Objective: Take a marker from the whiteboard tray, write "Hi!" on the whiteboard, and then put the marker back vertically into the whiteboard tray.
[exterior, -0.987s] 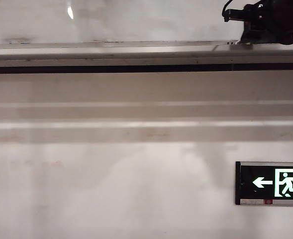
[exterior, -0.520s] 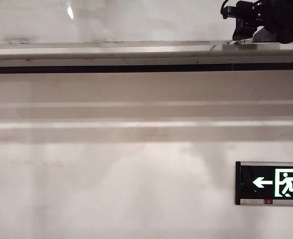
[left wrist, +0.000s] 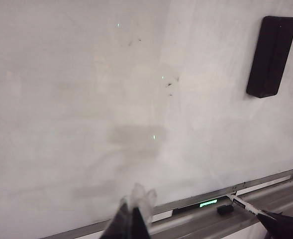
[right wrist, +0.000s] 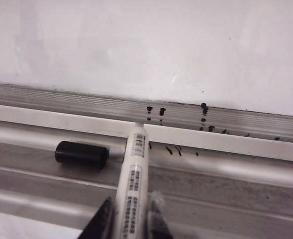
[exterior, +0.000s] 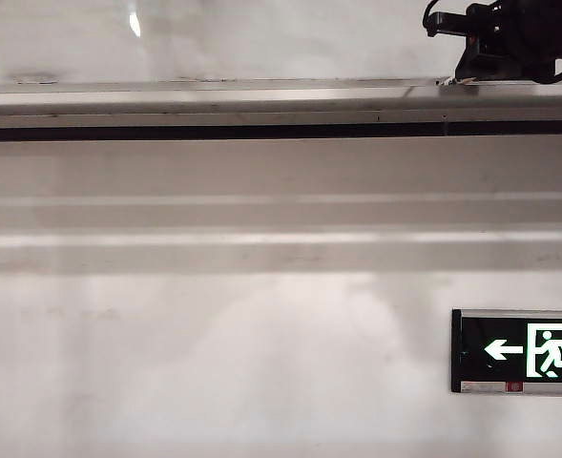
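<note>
The right tool (right wrist: 130, 219) is clamping the marker (right wrist: 133, 186) over the tray (right wrist: 226, 172) — its cap (right wrist: 81, 154) lying just beside; the left tool (left wrist: 134, 219) is hovering near the whiteboard (left wrist: 76, 99), together.

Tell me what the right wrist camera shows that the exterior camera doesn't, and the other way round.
Only the right wrist view shows the marker between the right gripper's fingers, its tip toward the whiteboard, a loose black cap lying beside it, and black ink specks. Only the exterior view shows the green exit sign on the wall below. Both show the whiteboard tray and the right gripper. The left gripper appears in neither, only in its own wrist view.
</note>
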Controlling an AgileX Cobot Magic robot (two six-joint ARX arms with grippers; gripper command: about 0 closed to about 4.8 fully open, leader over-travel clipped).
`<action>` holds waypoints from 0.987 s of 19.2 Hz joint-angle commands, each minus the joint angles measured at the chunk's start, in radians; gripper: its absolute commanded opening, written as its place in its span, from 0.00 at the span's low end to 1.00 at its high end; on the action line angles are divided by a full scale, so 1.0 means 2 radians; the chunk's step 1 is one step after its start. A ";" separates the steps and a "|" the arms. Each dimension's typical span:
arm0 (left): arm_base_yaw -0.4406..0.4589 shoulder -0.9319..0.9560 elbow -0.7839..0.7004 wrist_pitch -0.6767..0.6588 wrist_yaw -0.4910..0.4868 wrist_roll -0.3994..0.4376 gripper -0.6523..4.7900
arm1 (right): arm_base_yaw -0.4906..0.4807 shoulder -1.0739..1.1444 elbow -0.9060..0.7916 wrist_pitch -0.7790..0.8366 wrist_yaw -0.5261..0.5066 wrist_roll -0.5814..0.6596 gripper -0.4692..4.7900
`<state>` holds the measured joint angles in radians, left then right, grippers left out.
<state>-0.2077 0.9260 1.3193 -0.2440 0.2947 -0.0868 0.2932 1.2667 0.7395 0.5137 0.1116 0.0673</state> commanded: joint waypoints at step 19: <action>0.000 -0.001 0.003 0.036 0.091 0.064 0.11 | 0.240 -0.027 0.248 -0.154 0.154 -0.026 0.08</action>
<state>-0.2077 0.9268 1.3193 -0.1799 0.4465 -0.0177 0.7479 1.1961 1.2144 0.1883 0.3496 0.0277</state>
